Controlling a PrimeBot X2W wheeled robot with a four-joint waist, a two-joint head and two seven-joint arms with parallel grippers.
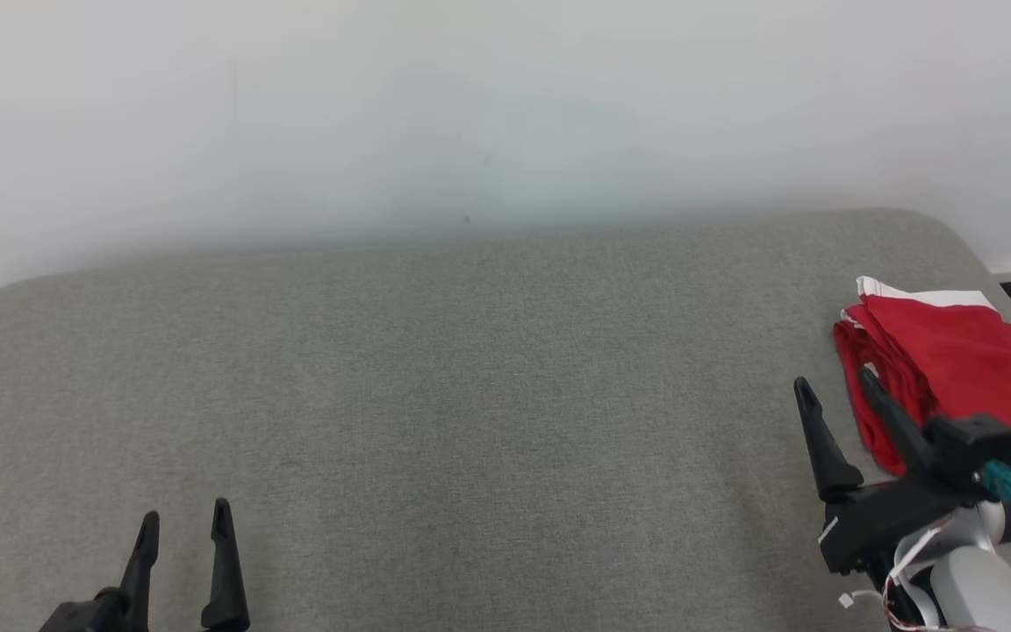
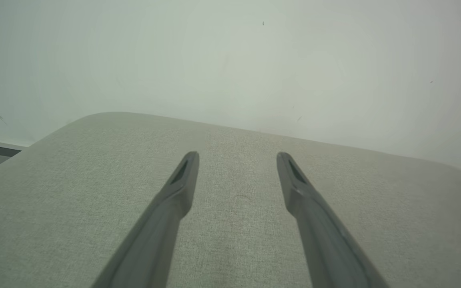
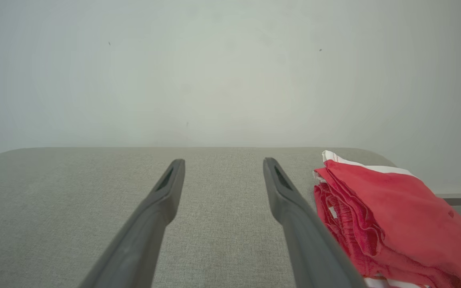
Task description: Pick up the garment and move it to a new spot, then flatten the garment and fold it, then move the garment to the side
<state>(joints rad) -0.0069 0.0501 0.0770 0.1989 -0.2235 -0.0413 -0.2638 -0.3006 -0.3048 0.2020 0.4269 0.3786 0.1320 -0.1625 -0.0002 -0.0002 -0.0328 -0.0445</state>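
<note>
At right on the grey surface (image 1: 470, 395), folded red garment (image 1: 962, 360) — left claw (image 1: 185, 513), right claw (image 1: 834, 379) both agape.

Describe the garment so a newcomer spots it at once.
Start at the grey padded table against the white wall. Go to its far right corner, beside the right gripper. The garment lies folded there: red with a white edge.

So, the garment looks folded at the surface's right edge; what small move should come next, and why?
Probably draw the right jaws back to rest: they stand open and empty beside the folded red garment, which already lies at the grey surface's right edge.
</note>
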